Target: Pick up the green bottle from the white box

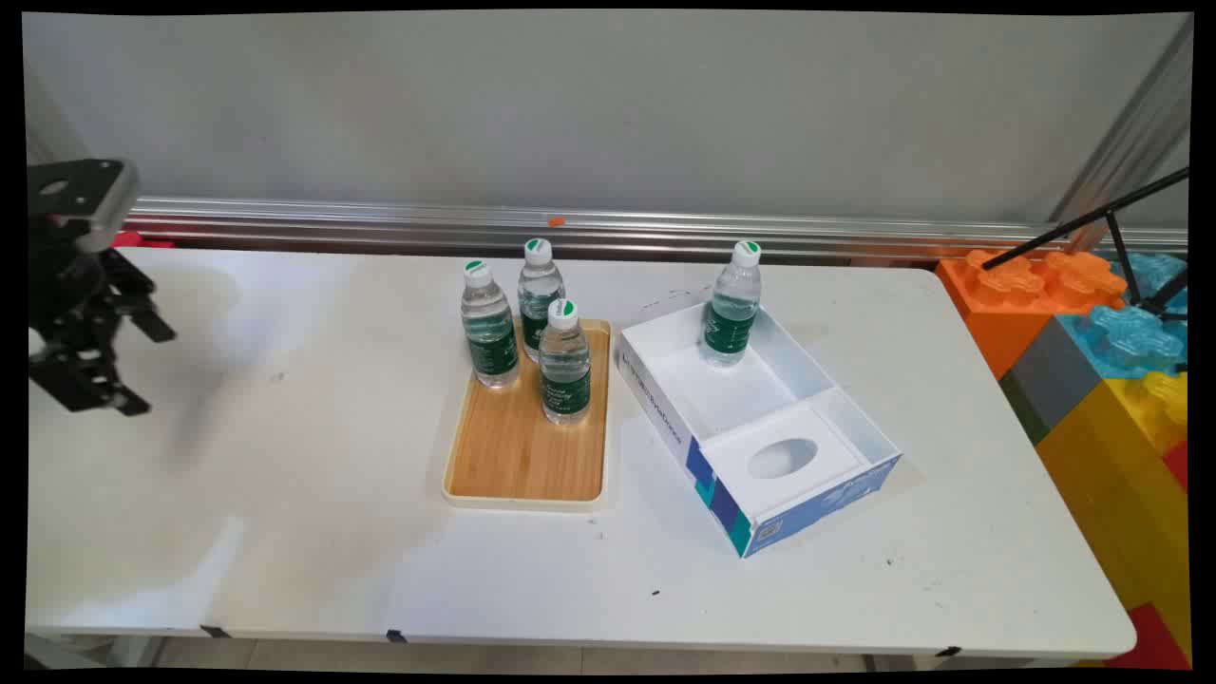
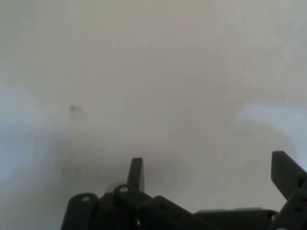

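Four water bottles in frame centre. Three stand upright on a wooden tray (image 1: 518,456), clustered at its far end: left bottle (image 1: 489,327), rear bottle (image 1: 540,291), front bottle (image 1: 565,364). Fourth bottle (image 1: 732,306) upright in the far compartment of an open white and blue box (image 1: 817,499) just right of the tray; near compartment shows a white insert with an oval hole (image 1: 782,459). Hand (image 1: 119,361) at far left of frame, above the bare white surface (image 1: 285,532), well apart from the tray. Fingers (image 2: 136,173) spread wide, nothing held. Coloured blocks (image 1: 1092,323) at right edge.
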`<state>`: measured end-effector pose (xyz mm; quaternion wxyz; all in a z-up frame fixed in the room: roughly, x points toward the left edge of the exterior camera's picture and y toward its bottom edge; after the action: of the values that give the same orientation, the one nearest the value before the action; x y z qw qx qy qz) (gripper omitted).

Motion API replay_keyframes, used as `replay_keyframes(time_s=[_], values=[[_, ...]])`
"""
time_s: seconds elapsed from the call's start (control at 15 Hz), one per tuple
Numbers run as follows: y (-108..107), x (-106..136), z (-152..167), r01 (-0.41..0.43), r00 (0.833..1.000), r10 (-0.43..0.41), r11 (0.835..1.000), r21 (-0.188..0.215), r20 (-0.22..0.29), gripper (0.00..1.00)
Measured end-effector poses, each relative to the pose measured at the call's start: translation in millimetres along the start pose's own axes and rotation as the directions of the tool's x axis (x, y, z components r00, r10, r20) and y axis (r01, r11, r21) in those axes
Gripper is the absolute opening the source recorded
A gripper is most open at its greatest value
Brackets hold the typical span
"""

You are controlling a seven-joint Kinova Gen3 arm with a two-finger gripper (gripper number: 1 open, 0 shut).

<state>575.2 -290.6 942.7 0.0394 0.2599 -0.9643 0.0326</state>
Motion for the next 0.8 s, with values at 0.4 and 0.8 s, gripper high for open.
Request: replay_keyframes(time_s=[0.4, 0.8], values=[[33, 95, -15, 0.048, 0.984, -0.057, 0.997, -0.058, -0.169, 1.00], [63, 197, -35, 0.089, 0.968, -0.093, 0.996, -0.026, -0.235, 1.00]])
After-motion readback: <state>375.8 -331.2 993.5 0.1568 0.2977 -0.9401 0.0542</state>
